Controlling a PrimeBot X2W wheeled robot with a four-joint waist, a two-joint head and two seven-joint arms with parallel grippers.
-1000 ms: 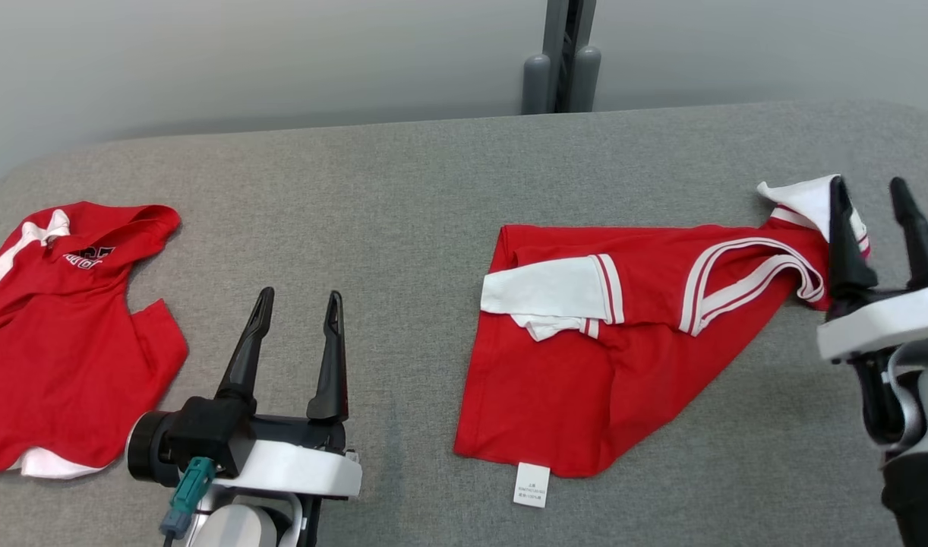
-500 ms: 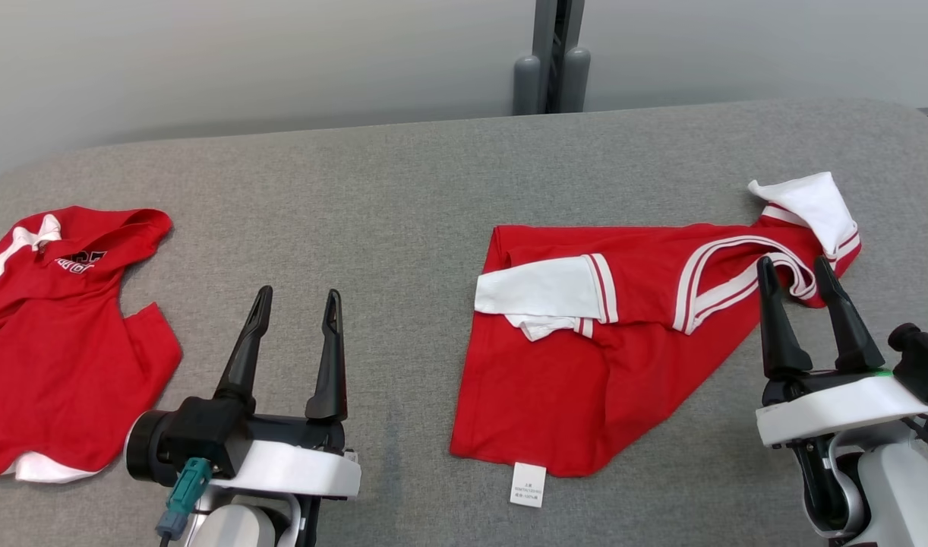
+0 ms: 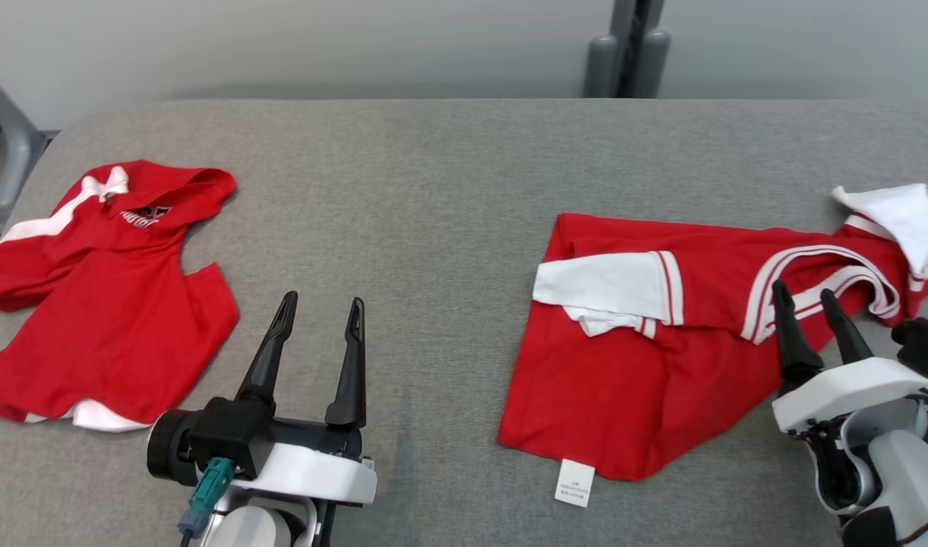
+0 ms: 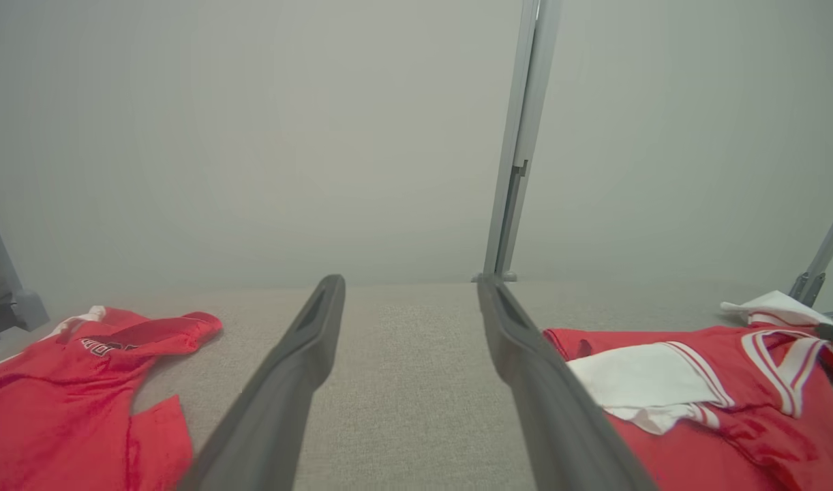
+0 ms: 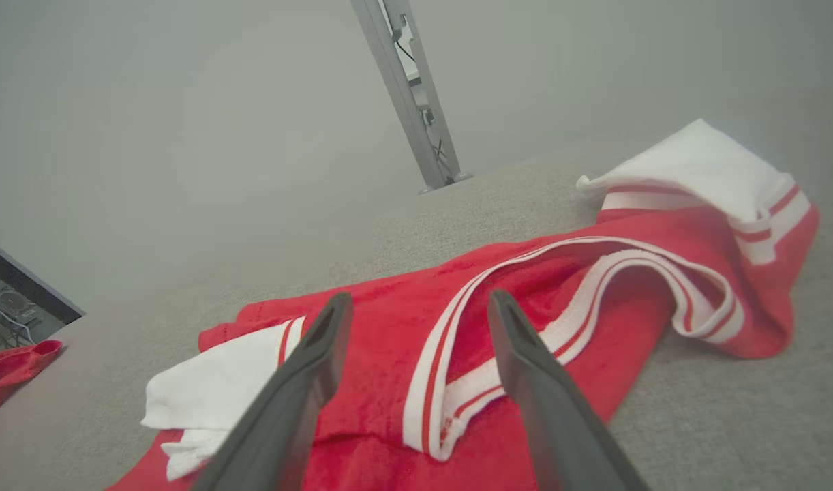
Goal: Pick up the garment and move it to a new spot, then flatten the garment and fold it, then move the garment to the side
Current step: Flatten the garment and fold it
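Red with white striped trim, the garment [image 3: 661,380] lies on the right half of the grey bench [image 3: 434,190]. Its label [image 3: 574,482] pokes from the hem toward the near edge, one white sleeve [image 3: 601,285] is doubled over the body, and the other sleeve [image 3: 901,220] is cocked up toward the right end. A second ago the right gripper [image 3: 802,289] had its fingertips at that raised sleeve. Since then it has drawn back toward the near edge and now hovers low, jaws wide apart and grasping nothing, pointing at the striped neckline [image 3: 813,273]. The head camera has also swung, so everything sits further right in its view, but the garment's outline and creases look unchanged: the cloth itself has not moved. The left gripper [image 3: 322,299] has kept its place over bare bench between the two garments, likewise spread and empty. A second red garment [image 3: 115,319] rests crumpled near the left end, well apart. By my reading the move to a new spot is done and flattening lies ahead: the body sits on a slant, the neckline is twisted and a sleeve is folded across. The right gripper's retreat suggests it is seeking a fresh hold, probably near the neckline, to pull the cloth square before any fold.
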